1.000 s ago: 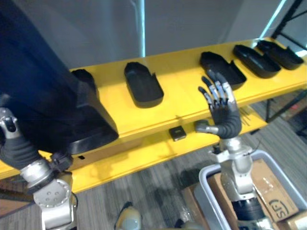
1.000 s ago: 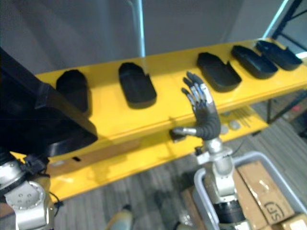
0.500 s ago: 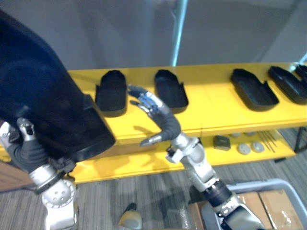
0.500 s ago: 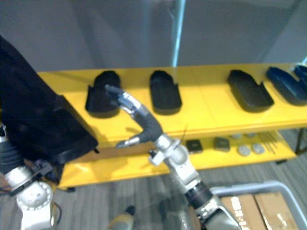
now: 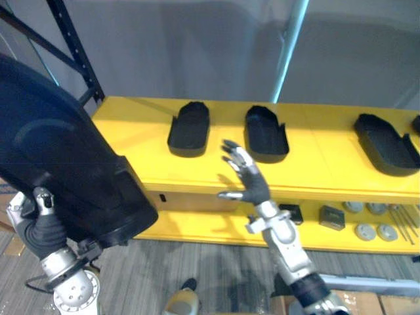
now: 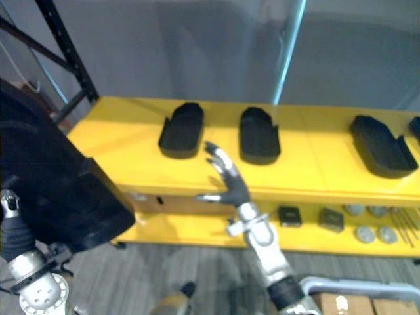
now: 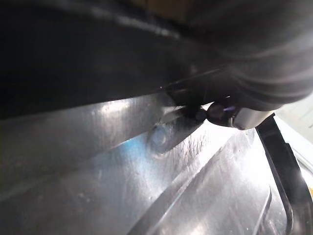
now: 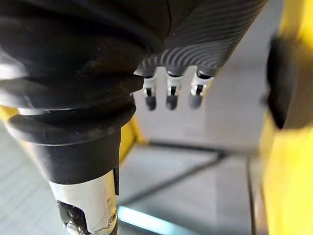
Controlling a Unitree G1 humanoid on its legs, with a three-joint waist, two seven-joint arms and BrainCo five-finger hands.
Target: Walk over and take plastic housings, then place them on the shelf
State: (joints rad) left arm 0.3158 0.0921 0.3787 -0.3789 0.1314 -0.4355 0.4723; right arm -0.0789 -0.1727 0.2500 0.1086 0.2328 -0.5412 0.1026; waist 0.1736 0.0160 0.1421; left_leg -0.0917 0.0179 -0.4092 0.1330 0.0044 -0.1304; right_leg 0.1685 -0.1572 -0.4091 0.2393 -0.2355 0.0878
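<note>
A large black plastic housing (image 5: 59, 170) fills the left side, carried by my left hand (image 5: 41, 226), whose thumb hooks over its lower edge. The left wrist view looks at the housing's glossy inner surface (image 7: 122, 161) from very close. My right hand (image 5: 248, 182) is raised and open, fingers spread, in front of the edge of the yellow shelf (image 5: 138, 154). Four smaller black housings lie on the shelf top: one (image 5: 189, 128) left of centre, one (image 5: 266, 132) just behind my right hand, two (image 5: 387, 143) far right.
A lower yellow shelf level holds small black boxes (image 5: 331, 216) and grey discs (image 5: 364, 231). A black rack post (image 5: 72, 49) stands at the shelf's left end, and a teal pole (image 5: 289, 49) rises behind it. Grey carpet lies below.
The camera has swung left, bringing the shelf's left end and the rack post into view. My right hand stays raised and open, now more upright. The left hand still holds the big housing.
</note>
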